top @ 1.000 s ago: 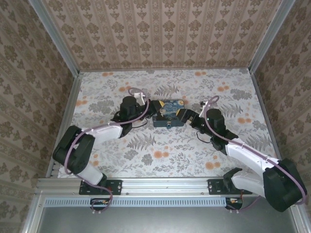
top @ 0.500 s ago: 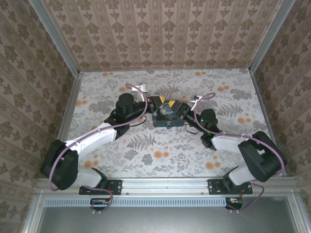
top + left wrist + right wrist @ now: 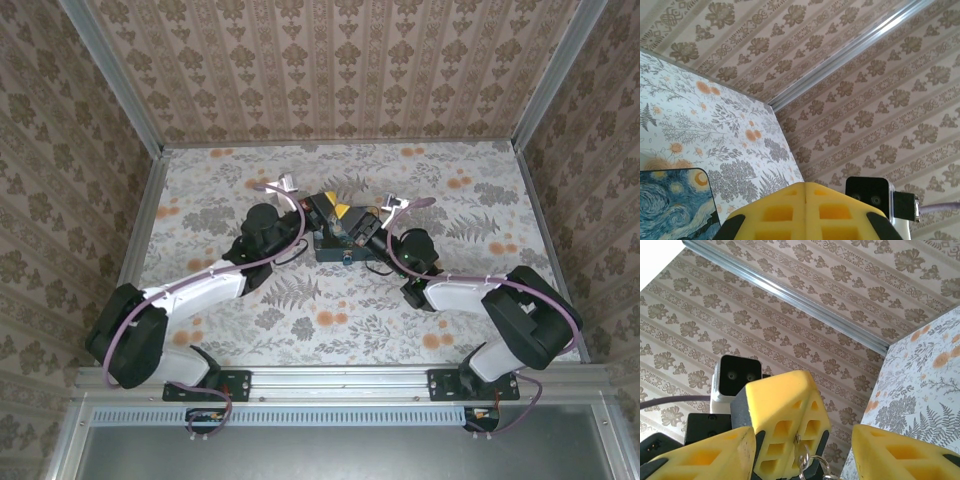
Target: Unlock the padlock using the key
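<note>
Padlock: we can't place it for sure, it's too small in the top view. The only task-sized metal we see is a thin pale metal piece [image 3: 797,437] with small rings [image 3: 808,461] hanging under it. It is held in the air over the blue box [image 3: 670,205], which sits mid-desk, a bit toward the far edge of the desk [image 3: 250,330]. It could be the key on its ring or the shackle; we can't tell which.

Handling, our estimate:
- Both parts are tiny, light, rigid metal, so they won't deform.
- Smooth faces on foam will probably be slippery and prone to twisting in the grip.
- We'd take the lock by its flat body faces and leave the keyhole and shackle clear.
- We'd take the key by its head, with the blade sticking out.
- Dangling rings will likely swing and spoil the alignment.

Tools:
- Left tool [image 3: 805,192]: pads pressed together with no gap, pinching the metal piece at the tips.
- Right tool [image 3: 802,440]: spread wide and carrying nothing. Its fingers sit on either side of the left tool's tip and touch nothing.
</note>
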Available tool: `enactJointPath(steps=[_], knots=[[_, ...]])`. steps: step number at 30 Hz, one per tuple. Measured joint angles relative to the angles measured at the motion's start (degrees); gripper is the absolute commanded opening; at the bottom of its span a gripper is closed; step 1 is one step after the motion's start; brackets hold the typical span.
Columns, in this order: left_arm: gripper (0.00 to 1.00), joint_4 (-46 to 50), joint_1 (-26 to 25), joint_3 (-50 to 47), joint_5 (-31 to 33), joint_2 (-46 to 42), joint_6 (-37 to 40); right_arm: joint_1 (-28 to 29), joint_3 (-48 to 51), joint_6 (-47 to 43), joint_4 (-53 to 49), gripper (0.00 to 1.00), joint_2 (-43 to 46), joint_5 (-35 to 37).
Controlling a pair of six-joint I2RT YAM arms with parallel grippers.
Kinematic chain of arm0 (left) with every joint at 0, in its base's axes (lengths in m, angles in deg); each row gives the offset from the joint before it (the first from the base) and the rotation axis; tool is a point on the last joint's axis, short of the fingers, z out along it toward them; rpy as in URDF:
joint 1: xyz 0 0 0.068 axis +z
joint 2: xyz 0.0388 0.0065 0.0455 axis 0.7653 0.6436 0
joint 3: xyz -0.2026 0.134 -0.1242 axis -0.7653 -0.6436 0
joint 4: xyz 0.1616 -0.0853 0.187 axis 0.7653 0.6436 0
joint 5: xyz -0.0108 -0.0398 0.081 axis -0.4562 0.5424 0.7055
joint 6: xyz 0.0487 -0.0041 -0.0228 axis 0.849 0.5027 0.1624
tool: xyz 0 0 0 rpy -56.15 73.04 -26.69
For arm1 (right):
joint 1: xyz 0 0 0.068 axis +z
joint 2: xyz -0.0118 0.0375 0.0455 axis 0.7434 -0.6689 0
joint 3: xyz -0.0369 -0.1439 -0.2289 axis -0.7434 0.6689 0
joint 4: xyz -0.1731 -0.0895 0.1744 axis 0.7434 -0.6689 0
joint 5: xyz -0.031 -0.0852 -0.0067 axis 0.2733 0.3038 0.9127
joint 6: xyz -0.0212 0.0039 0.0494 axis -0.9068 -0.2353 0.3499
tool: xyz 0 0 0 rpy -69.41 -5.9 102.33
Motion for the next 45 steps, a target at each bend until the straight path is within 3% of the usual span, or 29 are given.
enactJointPath(steps=[21, 26, 32, 36, 38, 42, 45], knots=[[0.00, -4.92, -1.27, -0.22, 3.85, 1.77, -3.89, 1.38, -2.38, 0.94, 0.31, 0.36, -3.15, 0.59], [0.00, -5.75, -1.29, -0.24, 4.70, 1.95, -4.17, 1.44, -3.17, 1.84, 0.66, 0.26, -3.67, 0.59], [0.00, -7.13, -1.27, -0.44, 6.12, 2.69, -4.92, 1.46, -3.89, 2.54, 1.14, 0.00, -4.02, 0.63], [0.00, -7.61, -1.27, -0.61, 6.27, 2.75, -5.55, 1.36, -3.89, 2.56, 1.16, 0.00, -4.04, 0.59], [0.10, -7.58, -1.25, -0.63, 6.12, 2.75, -5.92, 1.03, -3.85, 2.67, 1.18, 0.00, -4.04, 0.46], [0.50, -6.82, -0.61, -0.68, 2.78, 2.73, -7.52, -0.22, -2.40, 3.82, 1.31, 0.00, -4.02, -0.13], [0.62, -4.04, 1.40, -0.90, -0.74, 1.79, -8.28, -1.92, -0.02, 4.66, 1.27, 0.00, -3.87, -0.33]])
